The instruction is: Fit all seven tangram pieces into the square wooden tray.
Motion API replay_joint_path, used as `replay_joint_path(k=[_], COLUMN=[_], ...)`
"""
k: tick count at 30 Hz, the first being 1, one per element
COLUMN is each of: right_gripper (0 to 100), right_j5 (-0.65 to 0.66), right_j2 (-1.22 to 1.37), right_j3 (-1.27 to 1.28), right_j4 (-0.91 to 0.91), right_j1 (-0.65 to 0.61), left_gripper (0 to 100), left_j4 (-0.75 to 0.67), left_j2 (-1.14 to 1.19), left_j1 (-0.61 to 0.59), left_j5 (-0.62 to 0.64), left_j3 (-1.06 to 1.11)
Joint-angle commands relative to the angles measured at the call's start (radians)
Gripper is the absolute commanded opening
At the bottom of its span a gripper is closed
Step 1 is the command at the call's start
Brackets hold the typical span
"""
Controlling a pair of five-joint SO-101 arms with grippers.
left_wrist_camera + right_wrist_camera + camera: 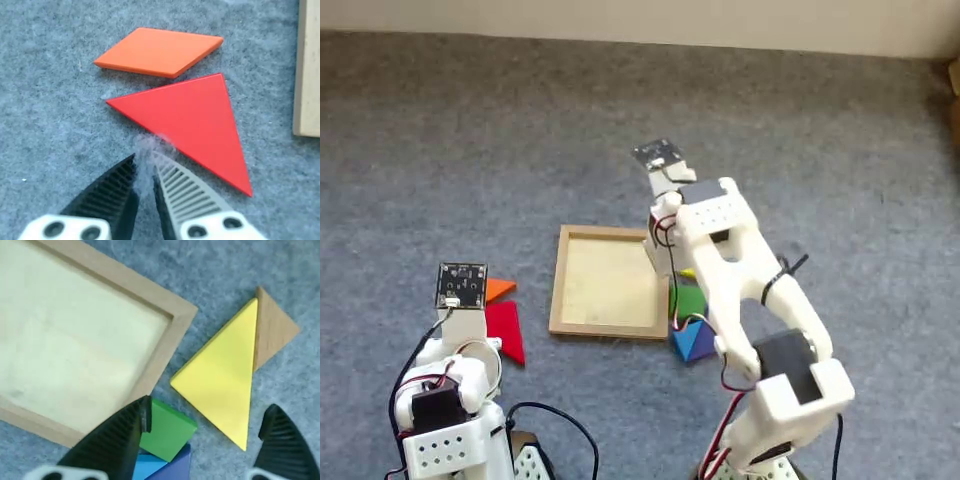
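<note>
One finger [115, 440] of the wide-spread right gripper [209, 414] partly hides the green piece [167, 432]; left gripper [144, 159] nearly closed.

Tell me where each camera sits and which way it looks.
High view: fixed above, looking down on the tray, left arm and right arm.
Left wrist view: on the left arm, looking down past the left gripper at the red triangle and orange parallelogram.
Right wrist view: on the right arm, looking past the open right gripper at the yellow triangle.
Shared: the tray shows in all three.
</note>
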Motion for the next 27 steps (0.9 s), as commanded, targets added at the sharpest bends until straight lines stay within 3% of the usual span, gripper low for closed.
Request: replay_joint_path(k=[1, 27], right_gripper=[33.4, 33.3], right_j5=[0.005, 0.074], right_j2=[0.024, 0.202], right_j3=[-0.096, -0.134], right_j4=[-0.021, -0.09], right_j1=[0.008, 0.058], left_gripper=[1, 1], left_j4=[0.005, 0.005], left_j2=[-0.045, -0.045], left_j1=[0.007, 0.007], left_j5=[-0.008, -0.008], left_j3=[0.019, 0.019])
